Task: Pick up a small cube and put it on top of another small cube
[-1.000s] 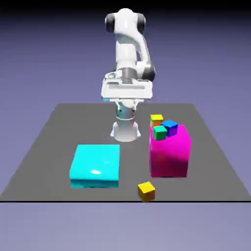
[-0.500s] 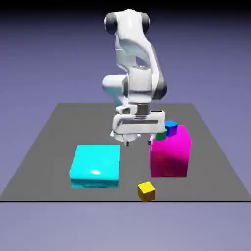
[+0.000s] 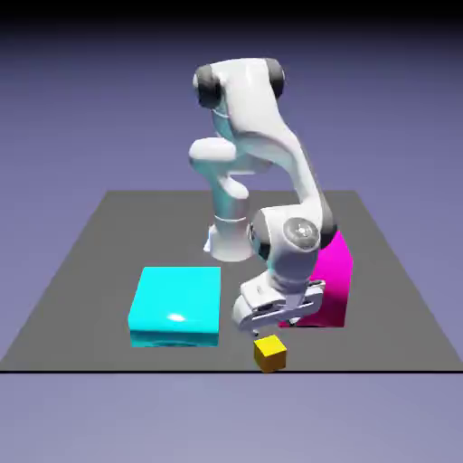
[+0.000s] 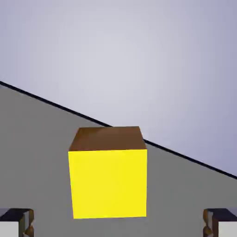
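One yellow cube — plain, with shaded orange-brown sides — sits near the desk's front edge, turned slightly, one corner toward the camera, no longer axis apparent. One end effector hovers above, fingers spread wide, holding nothing. Behind stand one magenta block and one cyan block.

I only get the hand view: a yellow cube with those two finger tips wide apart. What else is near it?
Observer: In the exterior view, a magenta block stands behind the yellow cube, partly hidden by the arm.
Visitor: Anything on the other side?
Observer: Yes, a cyan block lies toward the exterior view's left.
Visitor: And where's the robot's base?
Observer: Near the table's middle, well away from the cube.
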